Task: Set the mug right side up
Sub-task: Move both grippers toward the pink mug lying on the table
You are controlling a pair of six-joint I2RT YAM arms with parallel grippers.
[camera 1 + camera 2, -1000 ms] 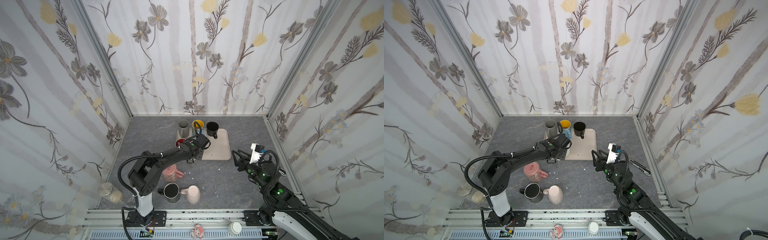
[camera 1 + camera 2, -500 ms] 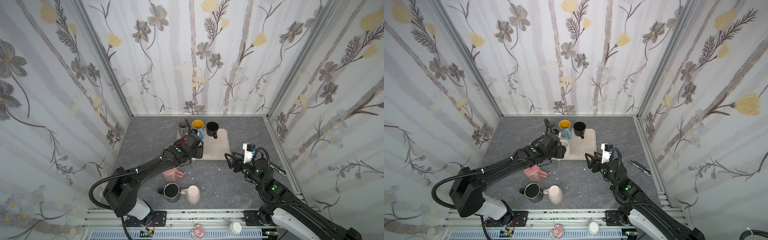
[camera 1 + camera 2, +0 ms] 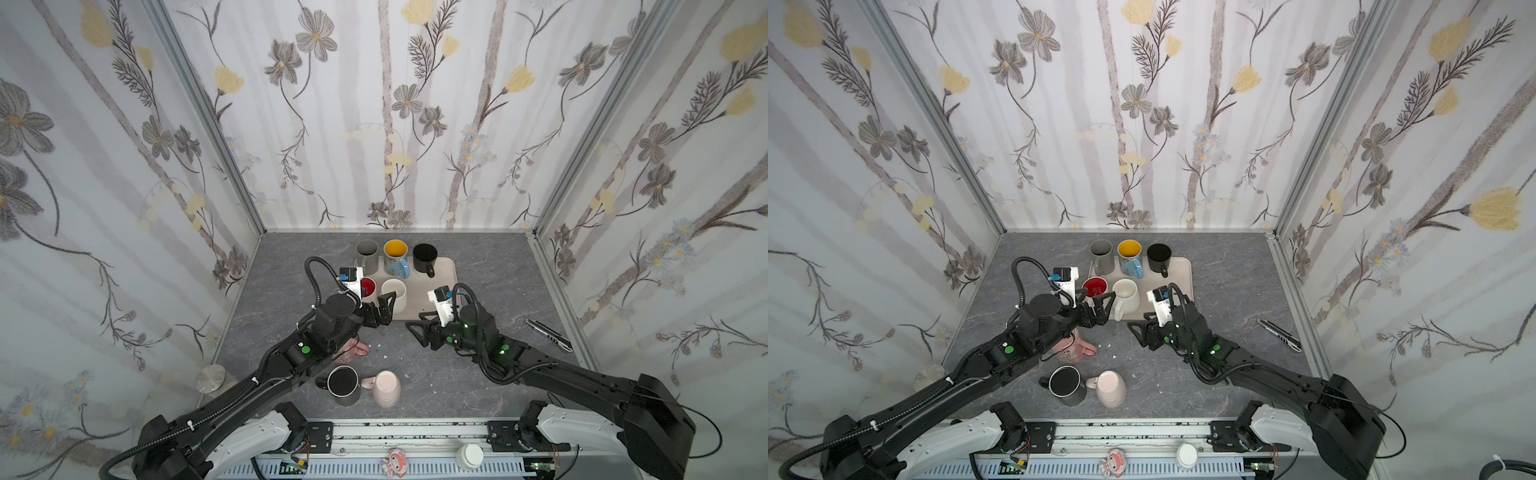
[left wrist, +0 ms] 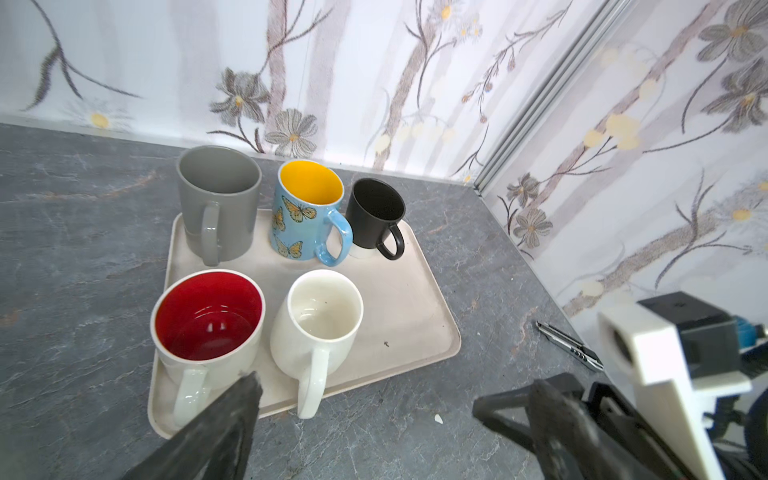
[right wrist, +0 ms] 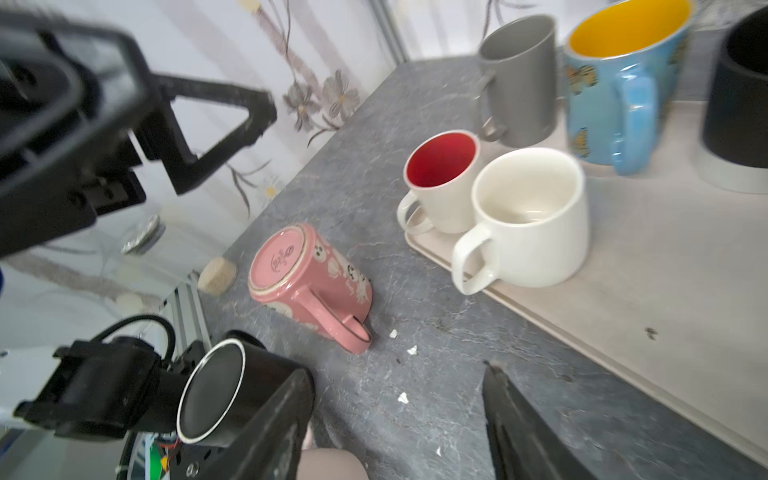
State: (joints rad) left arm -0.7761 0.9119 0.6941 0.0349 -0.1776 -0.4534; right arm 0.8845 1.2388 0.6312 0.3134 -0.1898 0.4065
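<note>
Cream ceramic mug (image 3: 394, 296) is shown upright on beige rectangular tray (image 3: 442, 286); left gripper (image 3: 380, 306) is seen beside it, fingers spread wide, empty; right gripper (image 3: 415, 322) fingers are parted, nothing held

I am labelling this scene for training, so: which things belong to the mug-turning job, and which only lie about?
Job: pink patterned mug, base up; pale pink mug; front black mug; tray of five upright mugs; left gripper and right gripper, both open.
Lying about: box cutter; round metal lid; cork; white crumbs.
</note>
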